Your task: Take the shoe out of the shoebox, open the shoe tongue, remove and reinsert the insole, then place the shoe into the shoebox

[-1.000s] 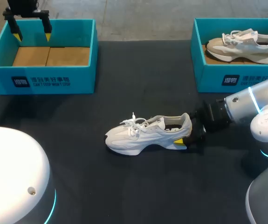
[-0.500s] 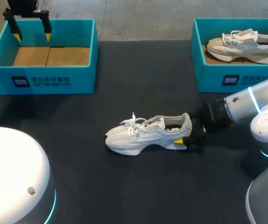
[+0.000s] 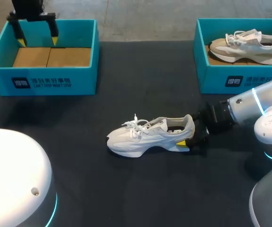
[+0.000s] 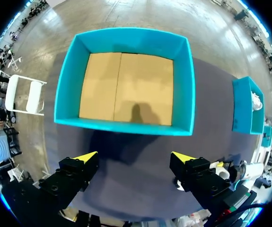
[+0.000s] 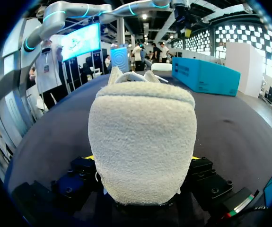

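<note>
The white shoe (image 3: 145,137) stands on the bench (image 3: 126,189), well apart from the empty box (image 3: 50,80). The right pincer (image 3: 188,137) is closed on its heel. The left pincer (image 3: 38,41) hangs wide open, holding nothing, over that box. Light and soft, I judge, the shoe is firmest at the padded heel. The head view shows one yellow tip (image 3: 183,143); the right wrist view shows the heel wedged between both.

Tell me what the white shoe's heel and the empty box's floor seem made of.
White shoe heel: likely suede or fleecy textile, matte; it looks fuzzy, napped. Empty shoebox floor: probably bare cardboard, matte brown, with a seam between two flaps.
</note>
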`<state>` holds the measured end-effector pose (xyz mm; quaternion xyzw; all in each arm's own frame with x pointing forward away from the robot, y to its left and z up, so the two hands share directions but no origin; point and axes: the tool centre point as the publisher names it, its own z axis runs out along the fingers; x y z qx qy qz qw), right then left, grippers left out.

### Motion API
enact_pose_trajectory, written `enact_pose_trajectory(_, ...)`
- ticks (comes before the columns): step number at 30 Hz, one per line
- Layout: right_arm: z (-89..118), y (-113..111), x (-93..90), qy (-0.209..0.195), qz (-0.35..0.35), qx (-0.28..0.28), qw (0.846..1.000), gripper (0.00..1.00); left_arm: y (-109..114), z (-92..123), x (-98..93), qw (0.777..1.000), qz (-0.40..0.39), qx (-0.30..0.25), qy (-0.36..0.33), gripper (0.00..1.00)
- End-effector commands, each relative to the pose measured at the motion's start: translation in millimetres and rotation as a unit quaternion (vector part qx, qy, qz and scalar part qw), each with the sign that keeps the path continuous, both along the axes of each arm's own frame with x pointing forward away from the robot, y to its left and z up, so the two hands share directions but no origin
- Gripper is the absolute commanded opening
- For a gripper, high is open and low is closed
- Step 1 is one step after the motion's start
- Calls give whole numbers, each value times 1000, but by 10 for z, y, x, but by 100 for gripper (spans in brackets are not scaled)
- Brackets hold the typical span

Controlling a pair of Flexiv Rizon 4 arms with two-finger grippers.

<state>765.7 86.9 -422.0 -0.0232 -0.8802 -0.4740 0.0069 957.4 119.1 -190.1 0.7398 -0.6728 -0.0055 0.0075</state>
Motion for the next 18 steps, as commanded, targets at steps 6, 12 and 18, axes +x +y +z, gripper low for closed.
enact_pose_trajectory(6,-15,23,13,0,0,-2,1000,0,-326,-11,-457,999,18,-5,-30,100)
enact_pose_trajectory(12,-15,23,13,0,0,-2,1000,0,-571,-72,-700,999,18,-3,-30,100)
enact_pose_trajectory(18,-15,23,13,0,0,-2,1000,0,-858,-133,-948,1000,-10,-4,-29,100)
